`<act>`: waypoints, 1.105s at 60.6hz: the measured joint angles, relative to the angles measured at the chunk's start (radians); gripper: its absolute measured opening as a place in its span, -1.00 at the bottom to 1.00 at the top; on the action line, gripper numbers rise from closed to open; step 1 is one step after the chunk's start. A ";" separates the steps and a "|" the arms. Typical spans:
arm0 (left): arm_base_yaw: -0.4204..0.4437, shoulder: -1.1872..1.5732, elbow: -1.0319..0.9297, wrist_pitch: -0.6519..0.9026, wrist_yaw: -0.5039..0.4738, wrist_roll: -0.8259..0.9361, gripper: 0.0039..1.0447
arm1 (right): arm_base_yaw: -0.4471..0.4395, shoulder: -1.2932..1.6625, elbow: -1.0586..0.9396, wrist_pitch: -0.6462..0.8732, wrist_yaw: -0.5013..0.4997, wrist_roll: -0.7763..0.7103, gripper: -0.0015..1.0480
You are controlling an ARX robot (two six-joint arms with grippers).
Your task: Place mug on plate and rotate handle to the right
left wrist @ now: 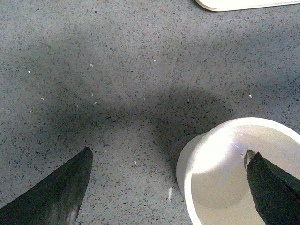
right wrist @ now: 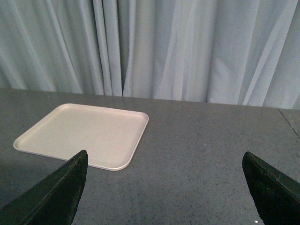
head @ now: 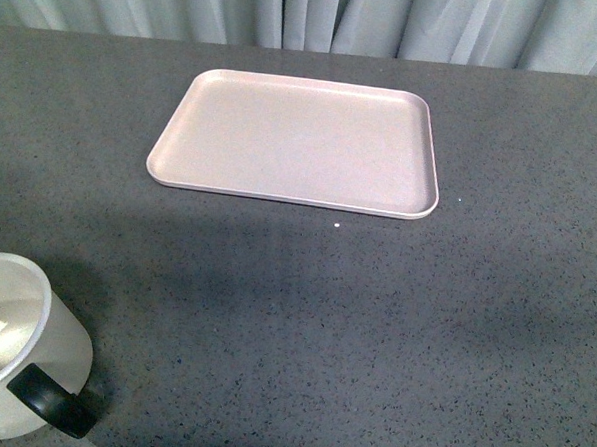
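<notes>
The white mug [head: 17, 344] stands upright at the near left of the grey table, its black handle [head: 51, 402] pointing to the near right. Its smiley face does not show. The pale pink plate [head: 298, 141] lies empty at the far middle. Neither gripper shows in the front view. In the left wrist view my left gripper [left wrist: 168, 159] is open low over the table, one finger [left wrist: 269, 187] over the mug's [left wrist: 234, 173] open mouth, the other over bare table. In the right wrist view my right gripper [right wrist: 164, 161] is open and empty, held above the table, with the plate [right wrist: 84, 133] ahead of it.
A grey speckled table [head: 374, 318] carries everything. Pale curtains [head: 309, 14] hang along its far edge. A few white specks [head: 336, 226] lie near the plate's front edge. A corner of the plate [left wrist: 243, 4] shows at the edge of the left wrist view.
</notes>
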 joint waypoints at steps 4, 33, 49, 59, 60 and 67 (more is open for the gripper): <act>0.007 0.012 0.000 0.000 0.002 0.006 0.83 | 0.000 0.000 0.000 0.000 0.000 0.000 0.82; 0.015 0.183 0.000 0.064 -0.005 0.034 0.79 | 0.000 0.000 0.000 0.000 0.000 0.000 0.82; 0.015 0.238 0.001 0.070 0.011 0.020 -0.23 | 0.000 0.000 0.000 0.000 0.000 0.000 0.82; 0.011 0.238 0.007 0.059 0.023 0.002 -0.68 | 0.000 0.000 0.000 0.000 0.000 0.000 0.82; 0.009 0.237 0.008 0.054 0.023 -0.004 -0.75 | 0.000 0.000 0.000 0.000 0.000 0.000 0.82; -0.006 0.219 0.013 0.027 0.027 -0.038 -0.96 | 0.000 0.000 0.000 0.000 0.000 0.000 0.82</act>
